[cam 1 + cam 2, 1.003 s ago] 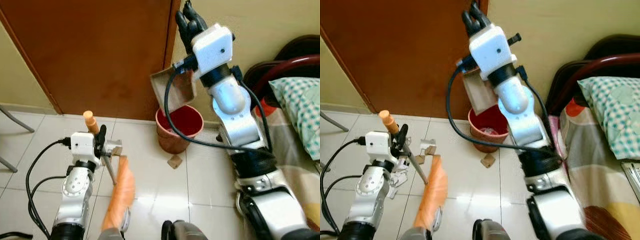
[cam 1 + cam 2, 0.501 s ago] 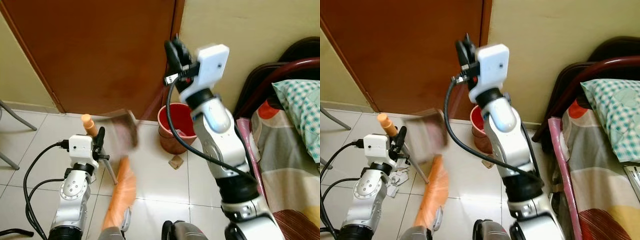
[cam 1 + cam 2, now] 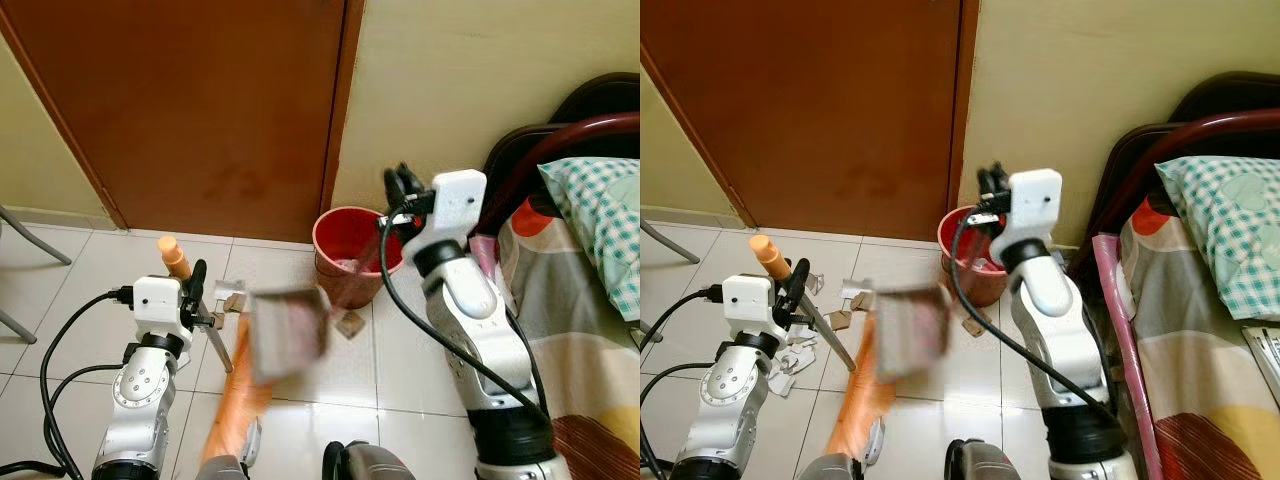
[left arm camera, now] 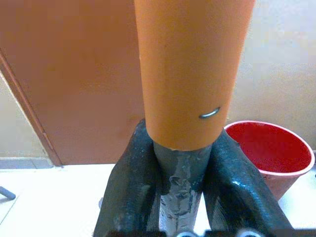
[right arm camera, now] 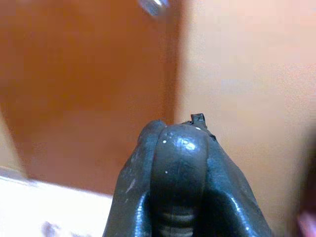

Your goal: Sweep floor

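Biggest worry for us here is the dustpan (image 3: 287,333): it shows as a motion-blurred brown slab in mid-air, between our two arms and joined to the right gripper (image 3: 402,184) by its long handle, so we judge it's swinging from that hand. If it swings into the scrap pile (image 3: 795,350) by our left arm, the bits scatter and we get to sweep them all over again (fun). It could also clip the broom (image 3: 232,425), whose orange head sits low on the tiles right under it.

The right gripper's fingers (image 5: 178,163) look closed around the end of the dustpan's handle, up beside the red bucket (image 3: 352,254) by the wall. One cardboard scrap (image 3: 349,323) lies on the floor just beside the bucket's base, so not everything made it in.

The left gripper (image 4: 181,163) is clamped on the broom's grey shaft, just below where the orange grip (image 4: 190,69) starts, one finger either side. That hold looks solid, so the broom itself shouldn't slip.
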### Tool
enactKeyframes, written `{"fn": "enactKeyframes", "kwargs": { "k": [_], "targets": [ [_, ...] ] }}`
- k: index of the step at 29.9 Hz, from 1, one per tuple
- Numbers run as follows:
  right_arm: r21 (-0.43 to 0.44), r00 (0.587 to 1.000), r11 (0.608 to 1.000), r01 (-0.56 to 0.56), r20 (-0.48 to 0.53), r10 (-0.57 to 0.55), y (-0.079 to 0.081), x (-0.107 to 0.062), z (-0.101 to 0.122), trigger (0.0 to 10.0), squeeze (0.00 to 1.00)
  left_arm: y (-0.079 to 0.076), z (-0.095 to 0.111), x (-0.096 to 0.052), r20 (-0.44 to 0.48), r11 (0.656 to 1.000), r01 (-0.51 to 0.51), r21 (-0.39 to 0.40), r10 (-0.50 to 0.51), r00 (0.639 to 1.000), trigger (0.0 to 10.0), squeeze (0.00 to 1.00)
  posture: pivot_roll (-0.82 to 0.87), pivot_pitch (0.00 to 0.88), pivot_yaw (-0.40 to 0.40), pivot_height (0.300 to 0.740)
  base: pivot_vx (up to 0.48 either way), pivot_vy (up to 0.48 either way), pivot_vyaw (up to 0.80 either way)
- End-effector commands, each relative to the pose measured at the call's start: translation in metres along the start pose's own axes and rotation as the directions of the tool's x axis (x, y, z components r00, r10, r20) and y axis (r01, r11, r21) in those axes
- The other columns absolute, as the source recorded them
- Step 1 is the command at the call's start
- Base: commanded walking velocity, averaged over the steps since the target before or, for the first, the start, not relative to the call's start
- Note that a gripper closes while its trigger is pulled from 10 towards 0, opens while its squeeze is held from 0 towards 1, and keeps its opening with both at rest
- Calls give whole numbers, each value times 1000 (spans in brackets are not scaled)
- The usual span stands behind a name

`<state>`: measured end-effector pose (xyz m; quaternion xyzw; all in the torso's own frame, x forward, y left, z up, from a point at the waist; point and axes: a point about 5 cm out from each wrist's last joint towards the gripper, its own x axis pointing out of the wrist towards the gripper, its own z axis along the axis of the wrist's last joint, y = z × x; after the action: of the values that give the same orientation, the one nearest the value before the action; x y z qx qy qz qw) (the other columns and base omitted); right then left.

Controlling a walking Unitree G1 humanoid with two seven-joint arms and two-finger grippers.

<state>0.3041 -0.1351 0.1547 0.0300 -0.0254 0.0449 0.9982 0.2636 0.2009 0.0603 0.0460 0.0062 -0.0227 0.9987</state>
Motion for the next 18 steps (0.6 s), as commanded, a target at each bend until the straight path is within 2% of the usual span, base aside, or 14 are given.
{"fn": "enactKeyframes", "kwargs": {
  "k": [1, 2, 4, 7, 8, 9, 10, 12, 14, 18],
  "targets": [
    [18, 998, 998, 58, -26, -57, -10, -1, -3, 10000, 0, 1, -15, -7, -88, 1000, 4, 15, -2, 996, 10000, 0, -6, 88, -56, 740, 0, 0, 0],
    [17, 993, 995, 98, -74, -97, -19, -1, -12, 10000, 0, 0, -14, -7, -86, 1000, 5, 15, -4, 996, 10000, 0, -6, 88, -56, 740, 0, 0, 0],
    [-5, 986, 992, 125, -106, -125, -27, -2, -21, 10000, 0, 1, -14, -7, -85, 1000, 6, 14, -4, 996, 10000, 0, -4, 89, -55, 740, 0, 0, 0],
    [-132, 978, 985, 112, -160, -132, -33, -5, -40, 10000, 0, 1, -14, -6, -86, 1000, 5, 14, -4, 996, 10000, 0, -4, 90, -53, 740, 0, 0, 0],
    [-86, 971, 992, 93, -211, -109, -30, -9, -55, 10000, 0, 1, -14, -6, -85, 1000, 6, 14, -5, 996, 10000, 0, -4, 90, -53, 740, 0, 0, 0],
    [-86, 971, 992, 93, -211, -109, -30, -9, -55, 10000, 0, 1, -14, -6, -85, 1000, 6, 14, -5, 996, 10000, 0, -4, 90, -53, 740, 0, 0, 0],
    [-66, 955, 994, 89, -279, -104, -26, -13, -71, 10000, 0, 0, -13, -5, -83, 1000, 7, 14, -6, 997, 10000, 0, 4, 91, -54, 740, 0, 0, 0],
    [2, 929, 999, 39, -370, -36, -12, -21, -89, 10000, 0, 0, -12, -5, -79, 1000, 7, 15, -6, 997, 10000, 0, 14, 92, -55, 740, 0, 0, 0],
    [-14, 912, 998, -57, -407, 46, 3, -32, -98, 10000, 0, 0, -11, -5, -75, 1000, 5, 16, -4, 997, 10000, 0, 25, 95, -58, 740, 0, 0, 0],
    [-75, 923, 994, -85, -381, 50, 3, -34, -94, 10000, 0, 2, -11, -7, -77, 1000, -1, 22, 3, 997, 10000, 0, 31, 97, -64, 740, 0, 0, 0]
  ]
}}
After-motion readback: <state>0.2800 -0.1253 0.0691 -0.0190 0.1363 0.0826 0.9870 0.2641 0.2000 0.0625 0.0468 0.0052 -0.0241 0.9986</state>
